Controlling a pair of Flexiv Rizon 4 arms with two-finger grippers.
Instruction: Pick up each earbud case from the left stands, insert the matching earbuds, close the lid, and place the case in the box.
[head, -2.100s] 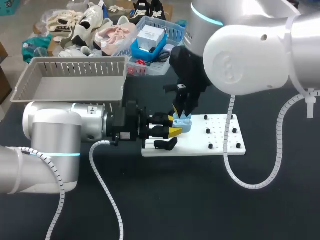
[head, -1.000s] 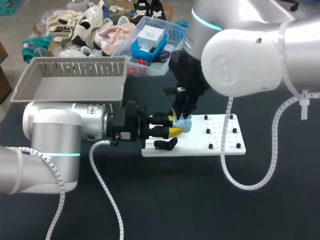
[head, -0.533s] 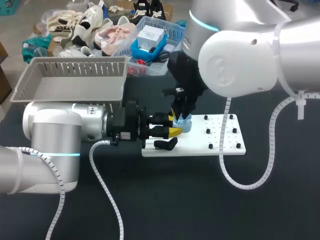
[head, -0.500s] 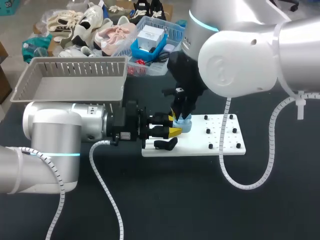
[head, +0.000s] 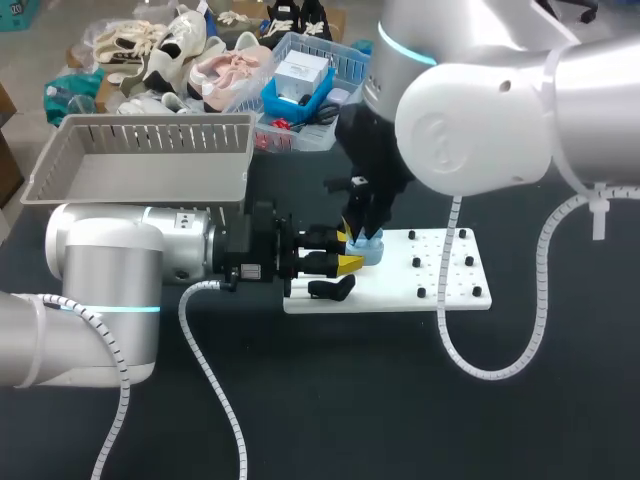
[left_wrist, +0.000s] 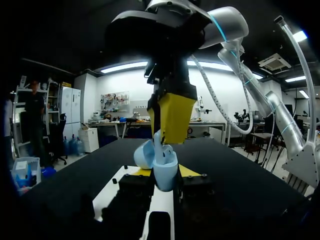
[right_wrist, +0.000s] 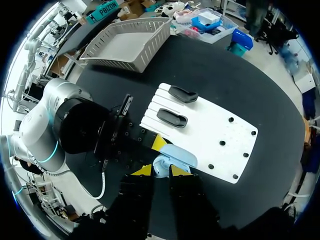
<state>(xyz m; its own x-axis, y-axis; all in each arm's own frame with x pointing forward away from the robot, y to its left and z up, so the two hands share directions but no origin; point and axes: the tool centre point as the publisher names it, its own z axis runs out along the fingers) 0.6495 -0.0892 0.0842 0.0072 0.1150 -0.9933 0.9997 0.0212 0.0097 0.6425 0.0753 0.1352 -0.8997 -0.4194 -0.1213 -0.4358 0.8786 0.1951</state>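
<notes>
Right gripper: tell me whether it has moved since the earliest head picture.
Yes. The right gripper has shifted slightly left and down toward the blue earbud case, judged against the white stand board, which stayed put.

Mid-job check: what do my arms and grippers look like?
Both the left arm and right arm are glossy silver-grey with cyan light rings and white ribbed cable hoses. The left gripper and right gripper are black with bright yellow tips.

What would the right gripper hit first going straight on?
The right gripper would first meet the open blue case held by the left gripper, directly ahead; its earbud seems to touch it.
</notes>
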